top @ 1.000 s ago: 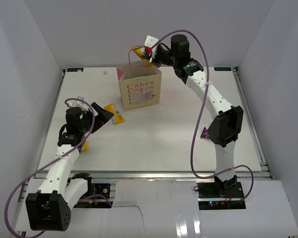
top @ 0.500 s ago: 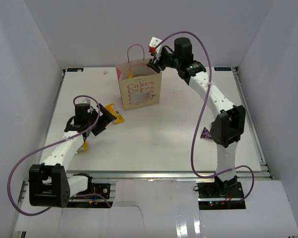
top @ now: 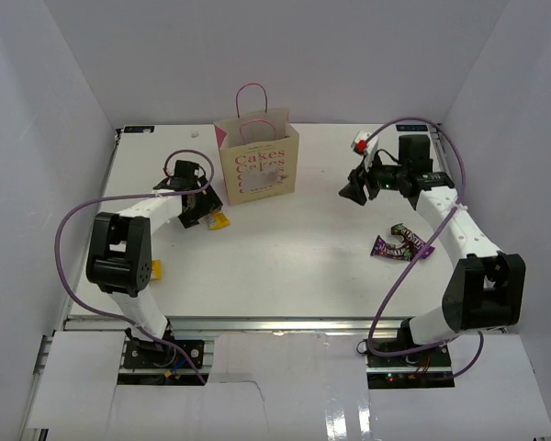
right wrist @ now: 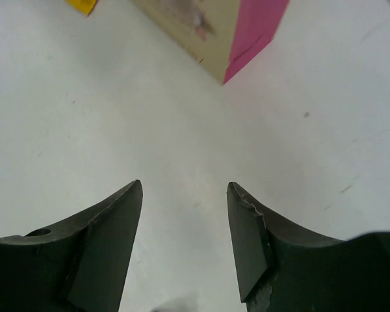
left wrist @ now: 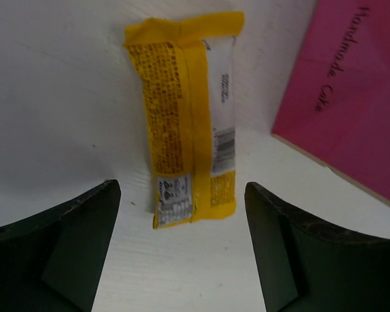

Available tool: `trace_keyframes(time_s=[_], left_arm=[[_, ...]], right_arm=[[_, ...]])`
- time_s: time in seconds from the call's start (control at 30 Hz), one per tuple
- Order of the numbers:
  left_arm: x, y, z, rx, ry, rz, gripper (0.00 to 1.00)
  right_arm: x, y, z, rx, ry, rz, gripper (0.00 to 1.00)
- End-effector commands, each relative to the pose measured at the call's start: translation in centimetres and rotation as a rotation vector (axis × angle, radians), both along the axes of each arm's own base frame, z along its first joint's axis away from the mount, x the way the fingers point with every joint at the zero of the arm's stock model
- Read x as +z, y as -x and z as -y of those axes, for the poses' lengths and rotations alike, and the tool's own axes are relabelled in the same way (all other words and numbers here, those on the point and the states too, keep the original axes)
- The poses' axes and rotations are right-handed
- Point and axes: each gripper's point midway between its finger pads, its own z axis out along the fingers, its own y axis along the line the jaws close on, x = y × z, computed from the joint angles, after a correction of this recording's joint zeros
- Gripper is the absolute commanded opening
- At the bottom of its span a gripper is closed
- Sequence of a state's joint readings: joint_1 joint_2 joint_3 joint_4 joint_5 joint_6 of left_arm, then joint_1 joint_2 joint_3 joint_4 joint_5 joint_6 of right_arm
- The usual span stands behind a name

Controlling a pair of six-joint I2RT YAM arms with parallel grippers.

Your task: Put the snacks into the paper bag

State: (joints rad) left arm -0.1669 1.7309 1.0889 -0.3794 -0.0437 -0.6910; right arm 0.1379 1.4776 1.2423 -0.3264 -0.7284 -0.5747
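Note:
The paper bag (top: 257, 167) stands upright at the back centre, tan with pink sides (left wrist: 351, 97). A yellow wrapped bar (left wrist: 188, 117) lies on the table just left of it. My left gripper (left wrist: 182, 188) is open over the bar's near end, one finger on each side. My right gripper (top: 354, 190) hangs open and empty over bare table right of the bag, whose corner (right wrist: 247, 26) shows ahead of it. Dark purple candy packets (top: 401, 244) lie on the table near the right arm. Another yellow bar (top: 156, 269) lies by the left arm's elbow.
White walls close in the table on the left, back and right. Purple cables loop off both arms. The bag's thin pink handles (top: 251, 92) stick up above its mouth.
The right gripper held a yellow bar over the bag, opened, then swung right and down, now empty. The left gripper moved forward to the bar beside the bag.

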Motion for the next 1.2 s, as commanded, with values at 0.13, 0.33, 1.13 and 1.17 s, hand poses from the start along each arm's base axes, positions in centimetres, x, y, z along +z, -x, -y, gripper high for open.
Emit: trace_keyframes(time_s=[0.13,0.33,1.13,1.17], left_arm=[[-1.4,-1.6,-1.5,-0.007,-0.119,-0.051,0.75],[-2.5,-1.2,-1.0,0.008,-0.077,-0.083,0.40],[36.9,-4.7,3.6,-0.762,-0.542,1.192,0.00],[37.2,-5.2,4.3,-0.791,-0.544,1.208,0.00]], right_arm=[[-2.3,4.3,1.4,-0.005,-0.058,-0.103,0.61],[-2.2,4.5,2.2,-0.024,-0.083,-0.117,0.61],[-1.9,3.9,3.4,-0.048,-0.085,-0.100,0.60],[-1.9,4.0,3.3,-0.046,-0.084,-0.099,0.60]])
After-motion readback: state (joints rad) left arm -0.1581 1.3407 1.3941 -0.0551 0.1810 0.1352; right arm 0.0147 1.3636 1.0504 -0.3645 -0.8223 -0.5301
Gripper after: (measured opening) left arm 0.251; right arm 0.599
